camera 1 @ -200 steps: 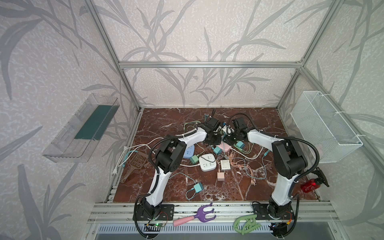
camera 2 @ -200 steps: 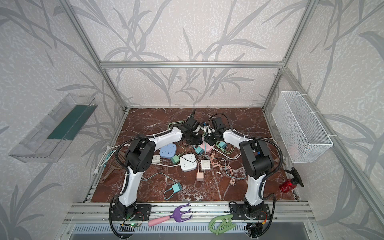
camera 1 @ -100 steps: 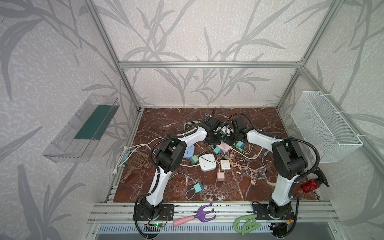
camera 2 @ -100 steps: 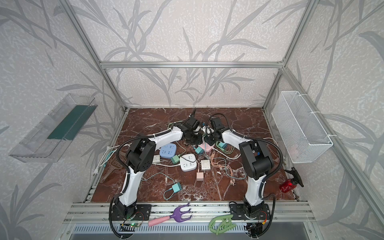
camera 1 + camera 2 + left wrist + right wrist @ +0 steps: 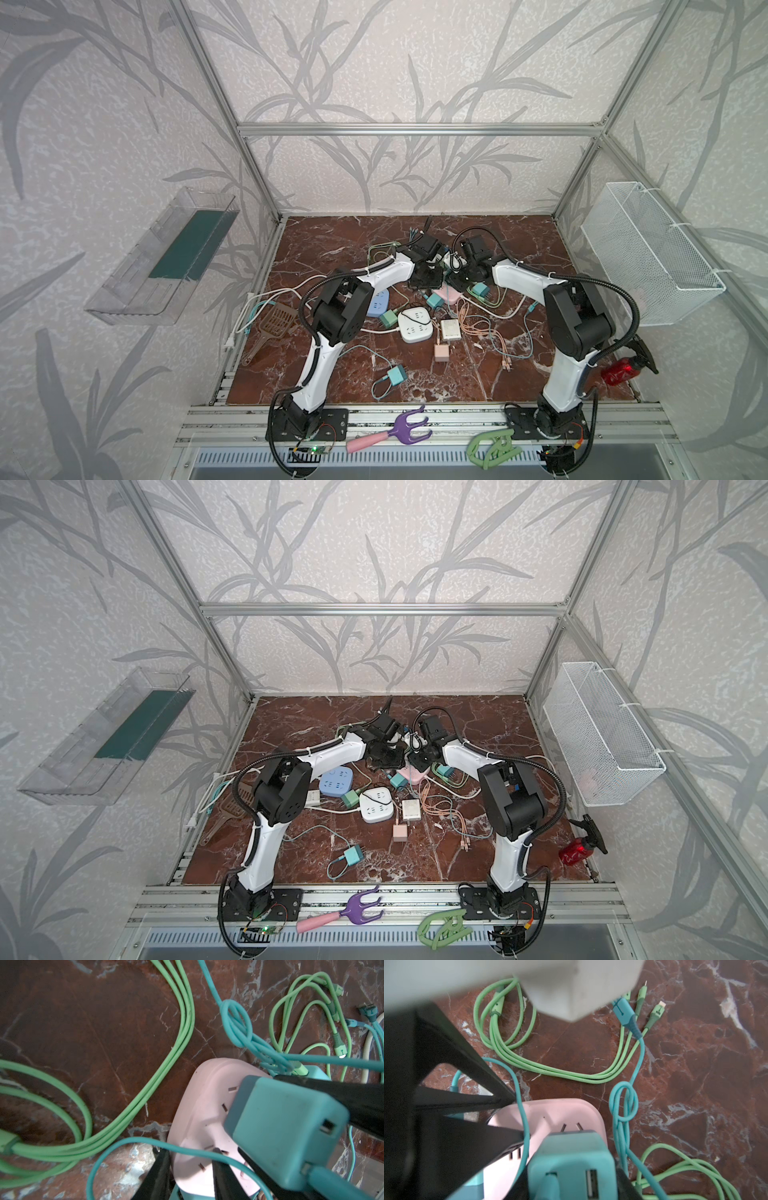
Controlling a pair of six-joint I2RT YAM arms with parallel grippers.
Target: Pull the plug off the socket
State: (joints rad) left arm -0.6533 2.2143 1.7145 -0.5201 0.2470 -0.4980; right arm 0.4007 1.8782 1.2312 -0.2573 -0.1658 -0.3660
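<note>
**Two arms, one plug.** Two robot arms meet over one pink socket (image 5: 451,296) just behind the middle of the red-brown marble surface (image 5: 332,245), amid a tangle of cables.

- **Right arm:** The right gripper (image 5: 572,1169) has its jaws closed on the two sides of a single teal plug (image 5: 286,1126). This blocky charger sits tilted over the socket's face. Whether its prongs are clear of the slots cannot be told.
- **Plug:** It carries two USB ports. One is filled by a teal cable (image 5: 624,1103) tied in one loose knot, and the other is empty.
- **Left arm:** The left gripper (image 5: 190,1152) is narrowed onto the socket's rim, with one fingertip (image 5: 223,1180) on the pink face and the other against its side wall.

Three green strands (image 5: 176,1043) run together across the surface beside the socket.

Both top views show three socket blocks in all. Besides the pink one there is one blue socket block (image 5: 377,303) and one white socket block (image 5: 415,328), both lying nearer the front and apart from the grippers. One teal charger (image 5: 395,374) lies alone toward the front edge, and one pale pink charger (image 5: 441,352) sits just in front of the white block.

One brown scoop (image 5: 276,322) rests at the left edge and one red spray bottle (image 5: 619,370) at the right. On the front rail lie one purple-and-pink hand rake (image 5: 395,432) and one green clip (image 5: 494,446). One wire basket (image 5: 648,257) hangs on the right wall and one clear tray (image 5: 162,262) on the left.
</note>
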